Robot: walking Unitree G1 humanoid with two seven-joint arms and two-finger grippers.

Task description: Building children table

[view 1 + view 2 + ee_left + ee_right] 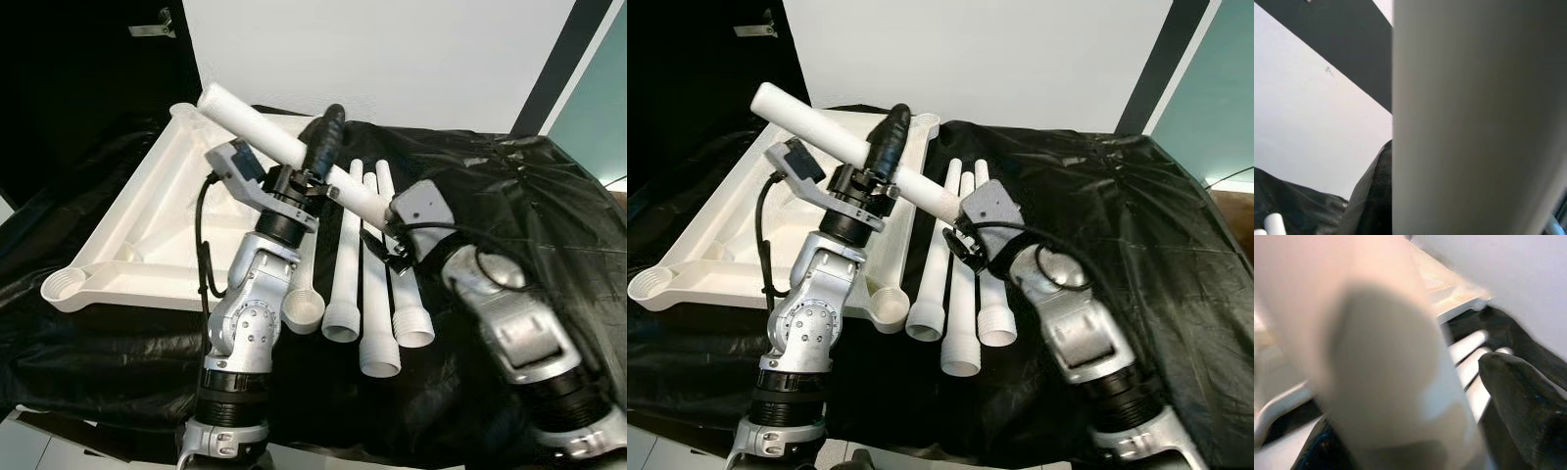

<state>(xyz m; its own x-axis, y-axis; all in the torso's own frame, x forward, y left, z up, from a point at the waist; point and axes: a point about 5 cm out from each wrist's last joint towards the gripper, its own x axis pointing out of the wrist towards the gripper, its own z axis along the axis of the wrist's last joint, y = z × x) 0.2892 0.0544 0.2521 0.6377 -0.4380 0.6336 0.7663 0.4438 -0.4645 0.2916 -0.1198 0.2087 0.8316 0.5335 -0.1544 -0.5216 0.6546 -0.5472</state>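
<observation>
Left eye view: the left gripper (318, 152) is clamped around the middle of a white table leg (257, 128), a long plastic tube held aloft at a slant above the upturned white tabletop (127, 220). The right gripper (387, 220) meets the tube's lower end; whether its fingers are closed there I cannot tell. Three more legs (345, 284) lie side by side on the black sheet (509, 186), just beside the tabletop.

Right eye view: the same tube crosses above the tabletop's corner socket (890, 308). The leg looks stiff, hollow and light, with a smooth surface likely to slip or twist in a narrow pinch, so a mid-shaft hold seems best for carrying and a hold nearer the plain end for turning it into a socket.

Left wrist view: the tube's pale wall (1474, 122) sits right against the camera, with black sheet and a spare leg's tip (1274, 223) beyond.

Right wrist view: a blurred tube end (1386, 382) looms close, one black finger (1520, 401) beside it, the spare legs behind.
</observation>
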